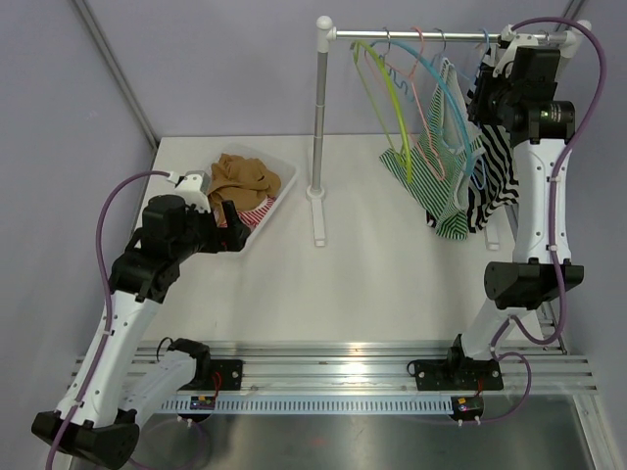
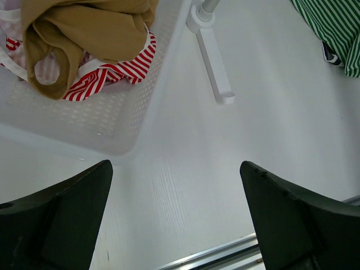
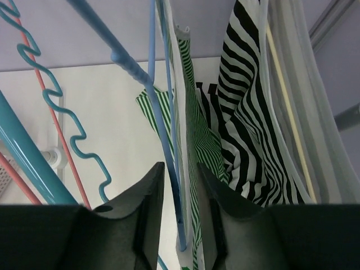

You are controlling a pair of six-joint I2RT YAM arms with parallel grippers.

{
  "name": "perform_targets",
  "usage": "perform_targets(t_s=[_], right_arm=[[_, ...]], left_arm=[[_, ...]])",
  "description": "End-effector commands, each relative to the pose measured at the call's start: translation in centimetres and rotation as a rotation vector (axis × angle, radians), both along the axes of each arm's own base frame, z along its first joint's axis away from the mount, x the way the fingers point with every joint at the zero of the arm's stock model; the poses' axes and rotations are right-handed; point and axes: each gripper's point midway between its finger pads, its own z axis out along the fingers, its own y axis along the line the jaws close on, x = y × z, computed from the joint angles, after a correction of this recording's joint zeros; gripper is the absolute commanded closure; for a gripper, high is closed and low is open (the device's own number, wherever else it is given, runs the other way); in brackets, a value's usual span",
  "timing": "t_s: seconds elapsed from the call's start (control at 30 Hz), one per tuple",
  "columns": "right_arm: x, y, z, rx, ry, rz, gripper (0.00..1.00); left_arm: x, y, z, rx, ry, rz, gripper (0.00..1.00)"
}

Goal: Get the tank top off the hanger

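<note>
A green-striped tank top (image 1: 436, 186) hangs from a blue hanger (image 3: 160, 112) on the rail (image 1: 431, 35). A black-and-white striped tank top (image 1: 495, 166) hangs beside it on the right. My right gripper (image 1: 487, 73) is raised to the rail's right end. In the right wrist view its jaws (image 3: 180, 166) stand almost together, with the blue hanger arm and the white-edged strap of the green-striped top (image 3: 205, 140) between them. The black-and-white top (image 3: 247, 112) hangs just right of the fingers. My left gripper (image 1: 233, 225) is open and empty, high over the table (image 2: 175, 163).
Empty yellow-green (image 1: 382, 78), teal (image 1: 436, 78) and pink hangers hang on the rail. The rack's post (image 1: 320, 117) and foot (image 2: 216, 67) stand mid-table. A white basket (image 1: 279, 191) at the left holds a brown garment (image 2: 95, 28) and a red-striped one (image 2: 121, 70).
</note>
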Motion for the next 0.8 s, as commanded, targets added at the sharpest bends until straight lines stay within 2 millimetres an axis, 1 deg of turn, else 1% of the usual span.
perform_targets(t_s=[0.0, 0.07, 0.1, 0.13, 0.17, 0.23, 0.27, 0.3, 0.37, 0.4, 0.47, 0.5, 0.57, 0.6, 0.67, 0.7, 0.77], right_arm=[[0.0, 0.5, 0.9, -0.017, -0.027, 0.057, 0.66], [0.4, 0.7, 0.4, -0.016, -0.015, 0.069, 0.73], [0.4, 0.6, 0.6, -0.014, -0.019, 0.07, 0.78], [0.4, 0.7, 0.7, -0.012, -0.024, 0.07, 0.8], [0.4, 0.7, 1.0, -0.013, -0.033, 0.072, 0.84], [0.2, 0.9, 1.6, -0.009, -0.046, 0.079, 0.94], [0.1, 1.0, 1.9, -0.007, -0.05, 0.082, 0.96], [-0.3, 1.1, 2.6, -0.004, -0.067, 0.085, 0.99], [-0.7, 1.3, 3.6, 0.004, -0.09, 0.09, 1.0], [-1.3, 1.4, 4.8, 0.008, -0.122, 0.094, 1.0], [-1.9, 1.6, 6.2, 0.013, -0.159, 0.1, 1.0], [-2.5, 1.6, 7.3, 0.01, -0.188, 0.1, 1.0], [-3.1, 1.6, 8.5, 0.009, -0.215, 0.098, 1.0], [-3.7, 1.6, 9.3, 0.006, -0.237, 0.092, 1.0], [-4.4, 1.3, 10.0, 0.001, -0.252, 0.073, 1.0], [-5.1, 1.2, 10.4, -0.001, -0.26, 0.065, 1.0], [-5.8, 0.9, 10.6, -0.002, -0.262, 0.046, 1.0]], left_arm=[[0.7, -0.6, 1.8, -0.009, -0.092, -0.031, 0.01], [0.7, -0.7, 1.6, -0.01, -0.089, -0.038, 0.01], [0.7, -0.8, 1.6, -0.011, -0.089, -0.041, 0.01], [0.7, -0.8, 1.4, -0.011, -0.083, -0.044, 0.01], [0.7, -0.9, 1.3, -0.012, -0.081, -0.05, 0.01], [0.7, -1.0, 1.1, -0.013, -0.075, -0.054, 0.01], [0.7, -1.1, 1.1, -0.015, -0.075, -0.058, 0.01], [0.7, -1.1, 1.0, -0.016, -0.072, -0.061, 0.01], [0.7, -1.2, 1.0, -0.017, -0.07, -0.064, 0.01], [0.7, -1.2, 0.8, -0.015, -0.068, -0.062, 0.01], [0.7, -1.3, 0.8, -0.018, -0.065, -0.067, 0.01], [0.6, -1.3, 0.7, -0.017, -0.064, -0.069, 0.01], [0.6, -1.3, 0.8, -0.018, -0.067, -0.069, 0.01], [0.6, -1.3, 0.8, -0.02, -0.066, -0.07, 0.01], [0.6, -1.4, 0.8, -0.018, -0.067, -0.072, 0.01], [0.6, -1.4, 0.7, -0.017, -0.064, -0.071, 0.01], [0.5, -1.4, 0.8, -0.018, -0.06, -0.073, 0.01]])
